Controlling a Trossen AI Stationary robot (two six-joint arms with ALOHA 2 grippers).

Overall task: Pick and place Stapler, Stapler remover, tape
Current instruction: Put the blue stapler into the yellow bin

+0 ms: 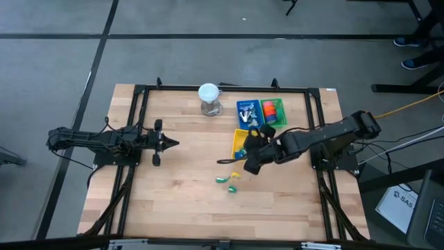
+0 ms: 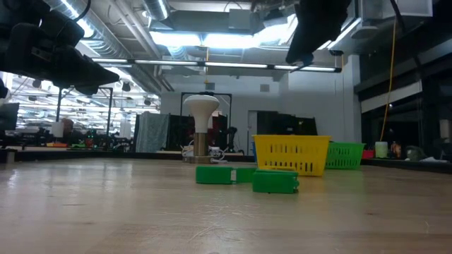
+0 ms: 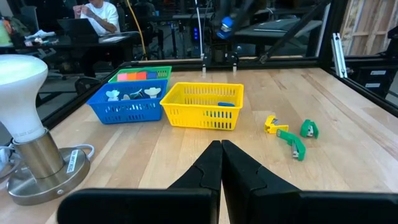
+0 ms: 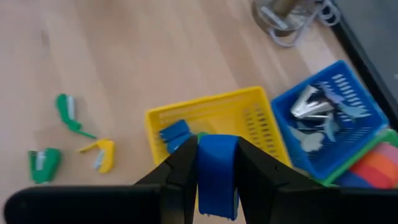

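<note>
The right end effector [image 4: 217, 177], clamped on a blue stapler [image 4: 217, 173], hangs just above the yellow basket [image 4: 261, 118], seemingly to drop it beside another blue stapler there, while the left end effector [image 3: 221, 163], pinched empty, waits well apart from the basket.

Only "SAS" legible, on a white sheet [image 1: 401, 205] off the table at 4 o'clock; remaining letters too small to read.

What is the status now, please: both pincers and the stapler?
Right pincer shut on blue stapler, above yellow basket. Left pincer shut, empty, waiting at table's left. Nothing in the way.
</note>
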